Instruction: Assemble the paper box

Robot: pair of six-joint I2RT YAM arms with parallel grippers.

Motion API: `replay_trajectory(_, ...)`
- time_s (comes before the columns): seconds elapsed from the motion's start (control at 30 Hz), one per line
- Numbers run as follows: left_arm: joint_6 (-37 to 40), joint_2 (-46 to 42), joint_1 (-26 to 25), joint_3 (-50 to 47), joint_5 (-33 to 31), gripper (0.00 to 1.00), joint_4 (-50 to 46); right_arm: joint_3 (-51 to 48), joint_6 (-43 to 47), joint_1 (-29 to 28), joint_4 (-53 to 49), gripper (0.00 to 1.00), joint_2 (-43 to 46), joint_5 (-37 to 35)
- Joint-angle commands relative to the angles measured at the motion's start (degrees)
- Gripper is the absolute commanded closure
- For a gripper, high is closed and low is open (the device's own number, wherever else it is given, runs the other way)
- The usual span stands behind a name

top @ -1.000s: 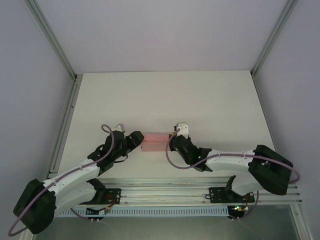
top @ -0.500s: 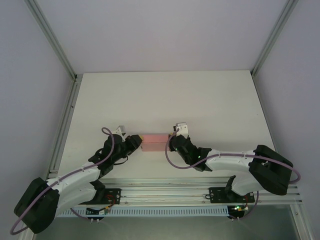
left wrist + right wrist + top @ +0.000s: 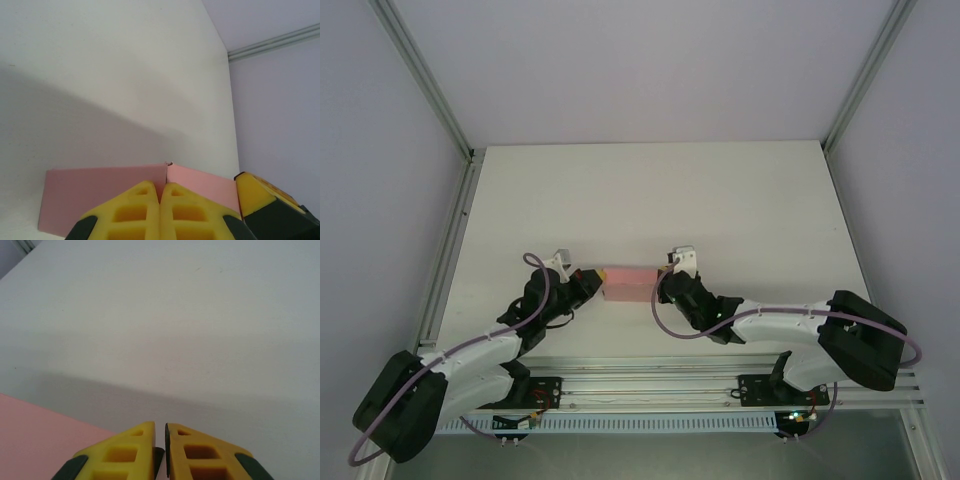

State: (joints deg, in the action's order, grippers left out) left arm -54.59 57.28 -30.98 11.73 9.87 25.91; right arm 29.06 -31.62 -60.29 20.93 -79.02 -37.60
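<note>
Pink paper box point(image 3: 629, 283) lies between two grippers at the near middle of a white table point(image 3: 650, 190).

From above, the box has its long side running left to right. The left gripper point(image 3: 592, 283) touches its left end and the right gripper point(image 3: 663, 287) touches its right end. In the left wrist view, the yellow fingers point(image 3: 137, 207) are pressed together, and a pink fold line on the box runs straight down into the seam between them, so they look pinched on the card. In the right wrist view, the fingers point(image 3: 130, 450) are all but closed with only a thin dark slit between them. The pink card sits just to their left, and I cannot tell whether any of it is caught in the slit.
</note>
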Motion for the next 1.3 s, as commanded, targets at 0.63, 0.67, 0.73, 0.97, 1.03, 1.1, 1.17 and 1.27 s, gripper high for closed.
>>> replay_trajectory(0.63,16.73,3.19,-0.41,16.68,-3.01,0.15,-28.64,14.98,2.13,-0.24,-26.51,0.72,-4.74,0.39)
replay_trajectory(0.67,17.96,2.55,-0.37,18.00,-4.74,0.11,-30.52,16.26,2.44,-0.15,-27.26,0.71,-4.24,-0.19)
replay_trajectory(0.73,19.27,0.53,-0.42,20.00,-8.41,0.00,-33.11,17.87,3.53,-0.19,-27.72,0.67,-2.89,-1.33)
replay_trajectory(0.97,20.50,-1.85,-0.06,25.36,-18.27,0.00,-40.07,21.04,10.72,4.05,-22.61,0.23,0.64,7.08)
replay_trajectory(1.03,20.71,0.31,0.83,28.70,-26.14,0.00,-46.36,21.95,20.00,7.00,-21.32,0.00,1.58,19.91)
replay_trajectory(1.1,20.54,2.42,3.00,30.32,-31.77,0.00,-49.52,21.86,35.46,8.08,-21.90,0.00,2.40,33.59)
replay_trajectory(1.17,19.32,3.76,7.29,30.05,-31.54,0.00,-50.07,21.53,51.09,8.04,-25.92,0.00,2.65,44.33)
replay_trajectory(1.27,18.39,5.34,15.87,27.69,-22.71,0.00,-47.82,23.65,64.93,8.23,-31.43,0.00,0.16,46.81)
